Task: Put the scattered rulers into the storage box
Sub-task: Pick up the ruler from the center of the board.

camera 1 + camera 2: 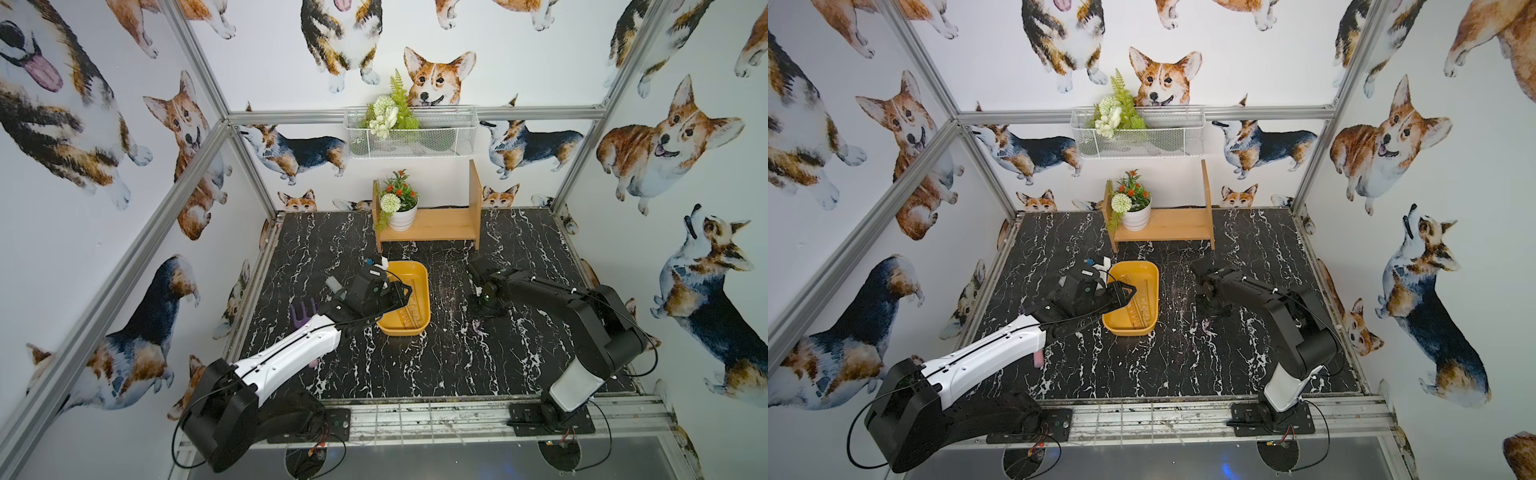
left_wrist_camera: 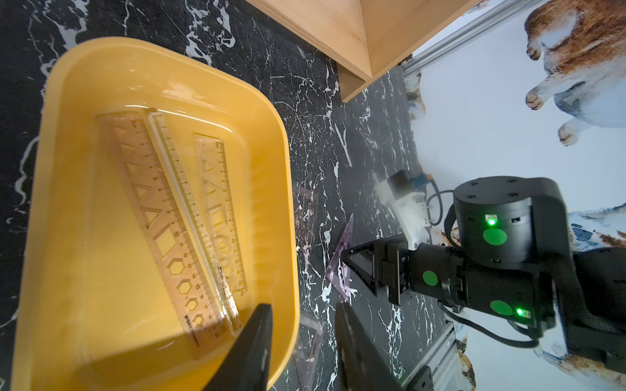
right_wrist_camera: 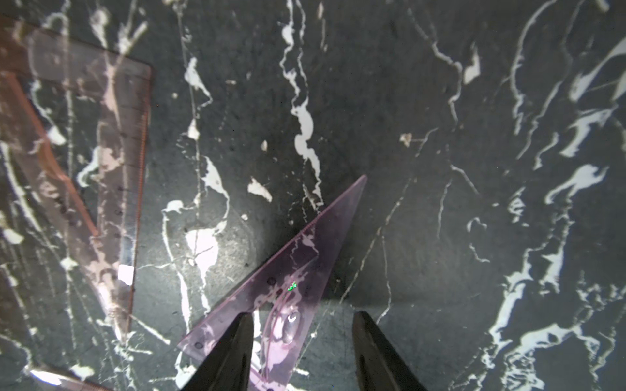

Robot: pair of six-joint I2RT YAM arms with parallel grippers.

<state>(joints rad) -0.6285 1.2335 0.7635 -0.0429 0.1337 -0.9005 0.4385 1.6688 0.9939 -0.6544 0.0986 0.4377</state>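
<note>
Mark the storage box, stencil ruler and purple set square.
storage box (image 2: 284,182): left wrist view, bare rim toward the set square.
stencil ruler (image 2: 169,220): left wrist view, numbered strip at mid-length.
purple set square (image 3: 294,264): right wrist view, middle of plate.

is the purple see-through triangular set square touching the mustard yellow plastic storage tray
Apart. The left wrist view shows a strip of black marble tabletop between the purple set square and the yellow tray, clear of its rim.

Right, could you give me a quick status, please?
Left gripper: jaws open over the storage box. Right gripper: jaws open at the purple set square. Three rulers boxed, pinkish set square outside. Nothing blocking.
</note>
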